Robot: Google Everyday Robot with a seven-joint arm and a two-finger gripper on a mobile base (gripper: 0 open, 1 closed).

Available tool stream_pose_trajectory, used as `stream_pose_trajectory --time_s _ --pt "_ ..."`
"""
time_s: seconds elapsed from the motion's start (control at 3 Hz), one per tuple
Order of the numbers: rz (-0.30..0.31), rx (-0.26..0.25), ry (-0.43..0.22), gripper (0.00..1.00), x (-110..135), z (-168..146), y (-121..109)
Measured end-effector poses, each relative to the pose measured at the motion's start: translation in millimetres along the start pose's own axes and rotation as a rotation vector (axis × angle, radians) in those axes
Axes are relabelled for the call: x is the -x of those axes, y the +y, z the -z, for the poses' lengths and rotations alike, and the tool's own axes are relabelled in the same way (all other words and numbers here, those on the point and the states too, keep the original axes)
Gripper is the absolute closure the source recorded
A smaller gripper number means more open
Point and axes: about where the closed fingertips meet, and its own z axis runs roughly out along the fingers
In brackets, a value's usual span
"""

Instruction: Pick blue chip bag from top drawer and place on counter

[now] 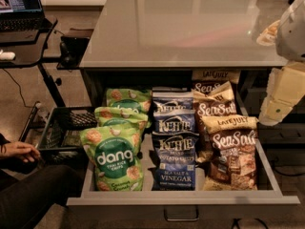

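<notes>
Gripper point(276, 109) is held beside the top drawer point(119, 210), open and empty, blue chip bag point(175, 165) is propped upright inside

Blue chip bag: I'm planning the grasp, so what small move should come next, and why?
Probably swing the gripper left, over the front blue chip bag. The gripper hangs by the right edge of the open drawer, past the brown bags, while that bag stands upright in the middle row.
</notes>
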Motion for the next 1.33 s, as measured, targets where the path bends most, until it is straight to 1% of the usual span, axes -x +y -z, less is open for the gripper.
stream_pose_trajectory --time_s 0.33,0.67,1.0,1.33 --pt "-0.009 -0.007 -0.009 0.00 -1.1 -1.8 -1.0" --pt "-0.035 0.025 -0.044 0.00 -9.3 -31.7 10.8" --pt "-0.099 0.108 -0.066 0.00 -25.8 -85.2 39.3" --pt "-0.135 0.185 -0.104 0.00 -27.0 -134.0 70.6"
